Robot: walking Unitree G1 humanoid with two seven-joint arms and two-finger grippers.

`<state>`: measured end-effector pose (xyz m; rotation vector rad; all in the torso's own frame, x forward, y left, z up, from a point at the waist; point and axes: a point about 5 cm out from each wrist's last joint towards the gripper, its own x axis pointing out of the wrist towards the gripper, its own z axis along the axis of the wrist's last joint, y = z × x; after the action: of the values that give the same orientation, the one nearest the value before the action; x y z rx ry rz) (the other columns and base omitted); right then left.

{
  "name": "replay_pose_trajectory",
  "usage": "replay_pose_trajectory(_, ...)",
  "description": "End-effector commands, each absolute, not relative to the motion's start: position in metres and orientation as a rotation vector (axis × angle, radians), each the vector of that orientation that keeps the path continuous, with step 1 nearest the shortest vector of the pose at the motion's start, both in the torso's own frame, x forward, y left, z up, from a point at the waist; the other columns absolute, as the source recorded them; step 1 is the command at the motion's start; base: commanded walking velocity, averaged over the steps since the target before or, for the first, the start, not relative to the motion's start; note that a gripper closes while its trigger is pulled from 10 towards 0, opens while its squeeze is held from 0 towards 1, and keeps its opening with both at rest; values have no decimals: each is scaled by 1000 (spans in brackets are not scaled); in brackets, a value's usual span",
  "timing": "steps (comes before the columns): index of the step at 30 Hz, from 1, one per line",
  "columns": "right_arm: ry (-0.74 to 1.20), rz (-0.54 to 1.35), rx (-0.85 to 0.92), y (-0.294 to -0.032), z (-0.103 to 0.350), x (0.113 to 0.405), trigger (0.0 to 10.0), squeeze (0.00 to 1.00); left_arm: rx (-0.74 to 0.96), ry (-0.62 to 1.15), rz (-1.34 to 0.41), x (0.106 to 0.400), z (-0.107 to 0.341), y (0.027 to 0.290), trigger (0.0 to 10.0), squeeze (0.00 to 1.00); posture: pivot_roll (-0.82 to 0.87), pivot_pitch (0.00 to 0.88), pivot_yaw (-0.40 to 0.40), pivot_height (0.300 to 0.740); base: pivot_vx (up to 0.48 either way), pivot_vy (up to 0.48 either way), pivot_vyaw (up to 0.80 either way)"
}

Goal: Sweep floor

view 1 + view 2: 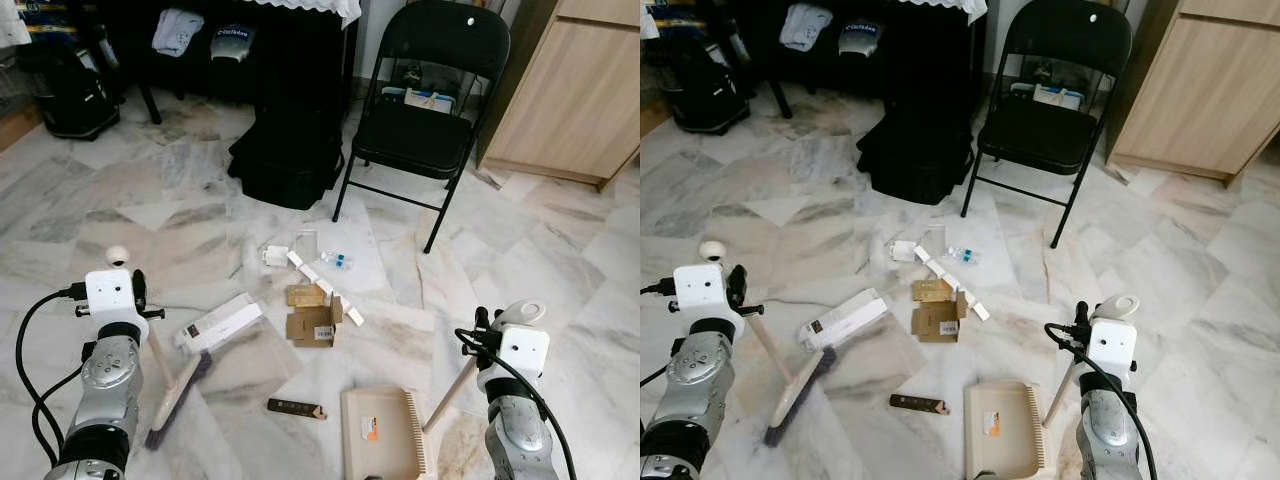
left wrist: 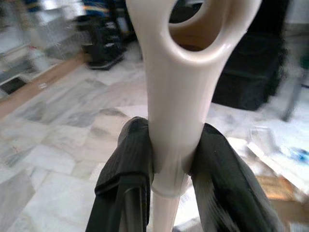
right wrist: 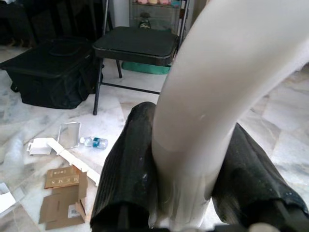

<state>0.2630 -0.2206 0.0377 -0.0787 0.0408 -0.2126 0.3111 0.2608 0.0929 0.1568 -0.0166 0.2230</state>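
Observation:
My left gripper (image 2: 170, 145) is shut on the cream handle of a broom (image 1: 180, 395), whose dark-bristled head rests on the marble floor at the lower left. My right gripper (image 3: 186, 145) is shut on the cream handle of a beige dustpan (image 1: 385, 435), which lies flat on the floor in front of me. Litter lies between and beyond them: flattened cardboard pieces (image 1: 315, 320), a white box (image 1: 220, 322), a dark bar (image 1: 295, 408), white strips (image 1: 330, 290), a small water bottle (image 1: 337, 261) and a clear plastic piece (image 1: 306, 243).
A black folding chair (image 1: 420, 110) stands beyond the litter at the right, and a black bag (image 1: 285, 155) lies to its left. A wooden cabinet (image 1: 580, 90) is at the far right. A black backpack (image 1: 70, 90) and dark furniture line the back.

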Motion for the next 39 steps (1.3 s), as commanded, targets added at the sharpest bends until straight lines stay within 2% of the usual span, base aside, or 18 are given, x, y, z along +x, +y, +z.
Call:
replay_pose_trajectory(1,26,-213,-99,-225,40,263,10000,0,156,29,133,310,86,253,10000,0,-161,137,-34,740,0,0,0)
replay_pose_trajectory(16,27,-219,-107,-229,41,266,10000,0,69,168,-222,318,87,221,10000,0,-156,132,-34,740,0,0,0)
replay_pose_trajectory(25,24,-224,-111,-231,42,267,10000,0,15,306,-419,309,79,203,10000,0,-151,134,-36,740,0,0,0)
replay_pose_trajectory(32,23,-225,-113,-232,43,269,10000,0,-196,311,-531,306,88,179,10000,0,-148,131,-39,740,0,0,0)
replay_pose_trajectory(39,20,-227,-110,-232,44,272,10000,0,-293,278,-582,307,104,170,10000,0,-141,123,-37,740,0,0,0)
